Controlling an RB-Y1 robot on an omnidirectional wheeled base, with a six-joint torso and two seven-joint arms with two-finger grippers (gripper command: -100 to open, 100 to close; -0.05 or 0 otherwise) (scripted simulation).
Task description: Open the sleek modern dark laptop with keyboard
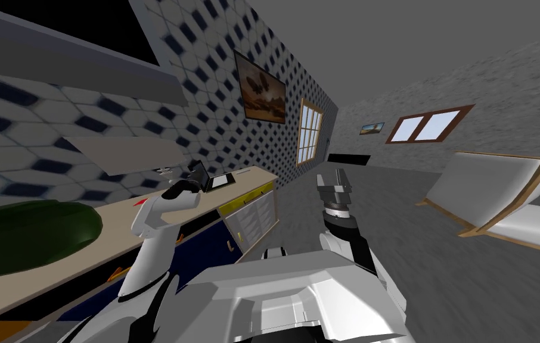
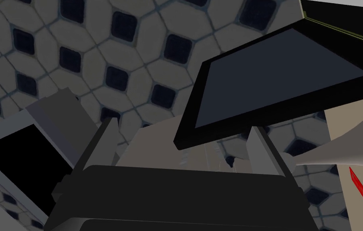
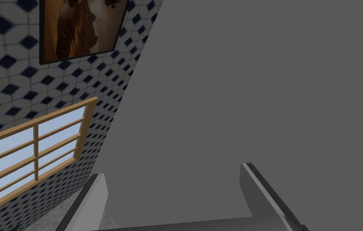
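Black-framed, with a dark slate panel, the slim laptop (image 1: 198, 175) stands partly open on the long beige table (image 1: 114, 220) by the blue-and-white tiled wall (image 1: 36, 143). Its lid edge lies across the gap of the left fingers (image 2: 263, 148), spread wide, just beyond their tips. The right fingers (image 3: 257, 188), also wide, are raised well apart, so the lid looks to be the left arm's to push.

The left arm (image 1: 154, 235) is made of smooth white shells with black joints and narrows to a dark wrist. The right forearm (image 1: 346, 238) is white with black side panels and a grey ringed collar. The left gripper (image 2: 182, 126) has thin, light grey, blade-like fingers (image 2: 105, 138), and behind them a matte black box. The right gripper (image 3: 172, 171) looks alike, its fingers dark-edged.
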